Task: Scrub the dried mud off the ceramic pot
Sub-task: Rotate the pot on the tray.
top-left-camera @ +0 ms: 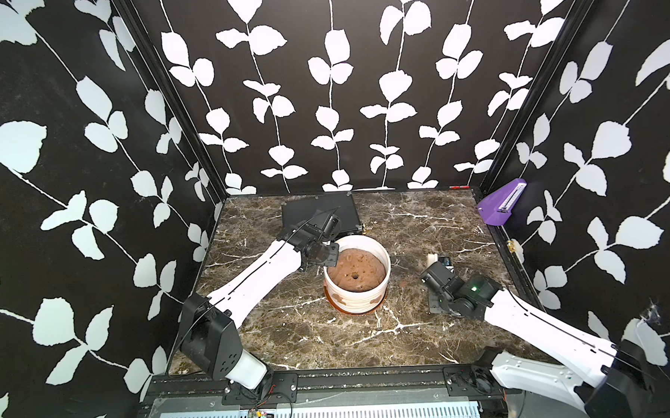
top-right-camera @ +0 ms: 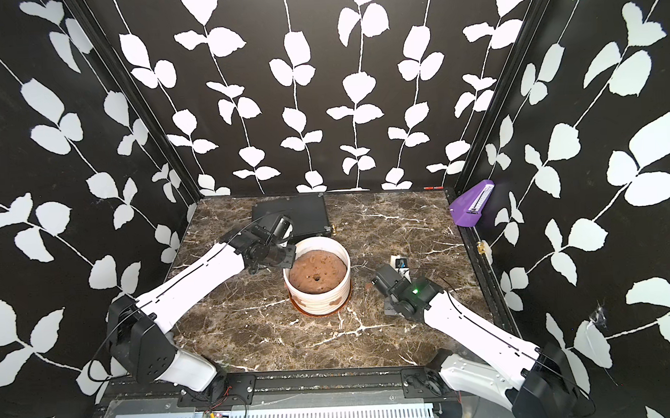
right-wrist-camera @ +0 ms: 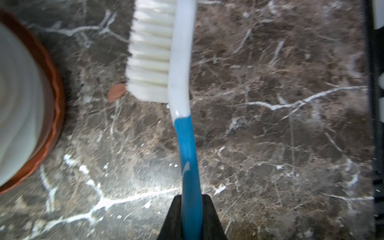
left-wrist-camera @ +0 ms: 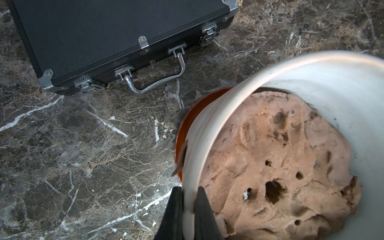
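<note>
ceramic pot (top-left-camera: 354, 301): white, ribbed wall, thick rim. Stands upright mid-table, slightly left of centre. Seen in both top views (top-right-camera: 317, 300).
saucer base (left-wrist-camera: 188, 116): orange-brown, under the pot, its rim sticking out past the wall.
brown mound (top-left-camera: 355, 273): lumpy fill inside the pot, with a dark hole near its middle.
dried mud (top-left-camera: 339, 297): tan-brown blotches on the pot's near outer wall, one to the left and one to the right (top-right-camera: 334, 303). A thin flake (left-wrist-camera: 181, 159) sits on the left outer wall, its lower end lifted off above the saucer base. One reddish piece (right-wrist-camera: 116, 94) lies loose on the table between pot and brush, just beside the bristles.
left gripper (left-wrist-camera: 188, 207): at the pot's far-left rim, with one finger (left-wrist-camera: 175, 209) outside the wall and the other inside. Both press against the rim, clamped on the pot wall.
right gripper (right-wrist-camera: 191, 200): right of the pot and apart from it, closed tight on the brush's blue handle.
brush (right-wrist-camera: 180, 62): white head and bristles, blue handle. The head reaches toward the far side and the bristles face the pot's side. It is clear of the pot; contact with the table cannot be told. In a top view (top-left-camera: 432, 258) it is mostly hidden by the gripper.
black case (top-left-camera: 318, 212): flat and closed, at far left behind the pot. Its metal handle and latches face the pot (left-wrist-camera: 104, 37), and it does not touch the pot.
table (top-left-camera: 404, 222): dark brown marble with white veins.
</note>
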Controlling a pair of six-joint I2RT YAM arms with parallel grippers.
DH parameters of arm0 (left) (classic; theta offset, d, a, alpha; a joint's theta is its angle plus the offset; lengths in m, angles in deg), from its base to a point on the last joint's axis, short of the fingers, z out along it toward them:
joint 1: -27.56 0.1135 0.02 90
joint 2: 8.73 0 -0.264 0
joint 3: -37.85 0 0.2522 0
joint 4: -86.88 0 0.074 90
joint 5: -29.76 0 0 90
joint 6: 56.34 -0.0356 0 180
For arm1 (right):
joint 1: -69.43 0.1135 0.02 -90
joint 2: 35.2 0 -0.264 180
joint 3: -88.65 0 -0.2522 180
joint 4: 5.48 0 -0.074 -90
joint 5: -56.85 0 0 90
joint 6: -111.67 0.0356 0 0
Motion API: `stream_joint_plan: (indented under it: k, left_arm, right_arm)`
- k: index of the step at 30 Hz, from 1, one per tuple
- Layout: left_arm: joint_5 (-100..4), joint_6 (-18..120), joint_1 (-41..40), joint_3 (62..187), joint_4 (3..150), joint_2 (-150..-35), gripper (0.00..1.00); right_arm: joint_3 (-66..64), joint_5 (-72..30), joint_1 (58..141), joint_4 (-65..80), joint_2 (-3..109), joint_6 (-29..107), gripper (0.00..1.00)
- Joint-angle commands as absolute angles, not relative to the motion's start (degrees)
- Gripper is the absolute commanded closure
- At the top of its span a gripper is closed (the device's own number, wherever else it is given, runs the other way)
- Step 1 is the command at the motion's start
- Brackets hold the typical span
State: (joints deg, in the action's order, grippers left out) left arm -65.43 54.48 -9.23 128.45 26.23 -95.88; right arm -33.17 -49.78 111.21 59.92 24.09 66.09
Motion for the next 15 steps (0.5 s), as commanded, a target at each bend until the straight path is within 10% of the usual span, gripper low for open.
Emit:
stream_joint_plan:
  k: [1,15]
  left_arm:
    - [-63.25,54.54,-8.63,129.39,26.33,-95.6,0.72]
    - [-58.24,46.04,-7.59,139.77,24.79,-105.39,0.51]
  right_arm:
    - [-32.46,-44.11,114.23,57.28,21.96,65.34,1.0]
    - [-27.55,-55.79,130.25,62.23,24.83,78.34,1.0]
